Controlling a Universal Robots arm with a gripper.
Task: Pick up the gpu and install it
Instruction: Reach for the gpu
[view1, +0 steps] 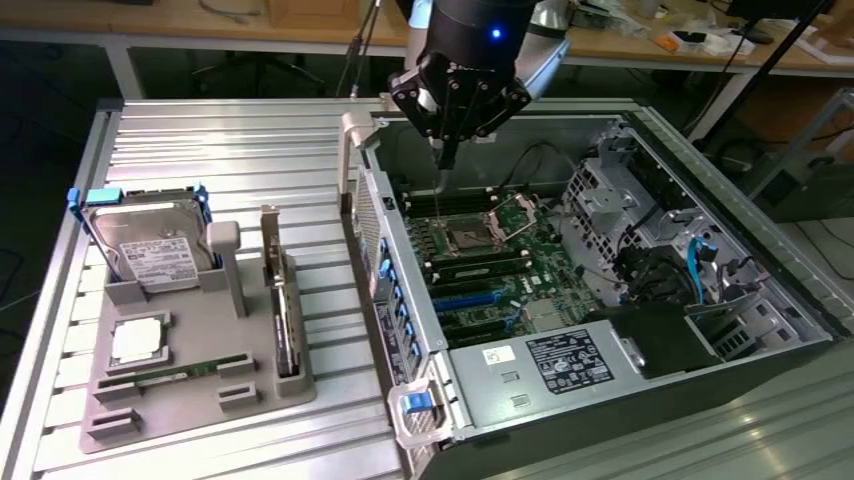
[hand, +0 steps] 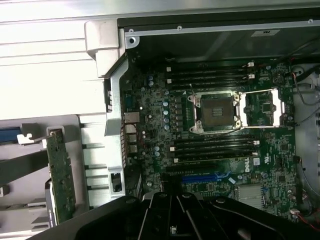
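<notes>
While the gripper (view1: 447, 152) hung over the motherboard (view1: 494, 255) inside the open computer case (view1: 363, 190), its fingers were pressed shut and held nothing. The gpu (view1: 282, 300) stood on edge in the grey holder (view1: 214, 340) just outside the case, on the exterior view's left. Its long axis ran alongside the case wall, so it lay sideways from the gripper, beyond that wall.

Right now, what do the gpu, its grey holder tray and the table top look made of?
gpu: circuit-board laminate, green face with small soldered parts in the wrist view.
holder tray: matte uniform grey, likely plastic, possibly printed; can't confirm.
table: silvery ribbed slats with a dull sheen, probably aluminium profile.
</notes>
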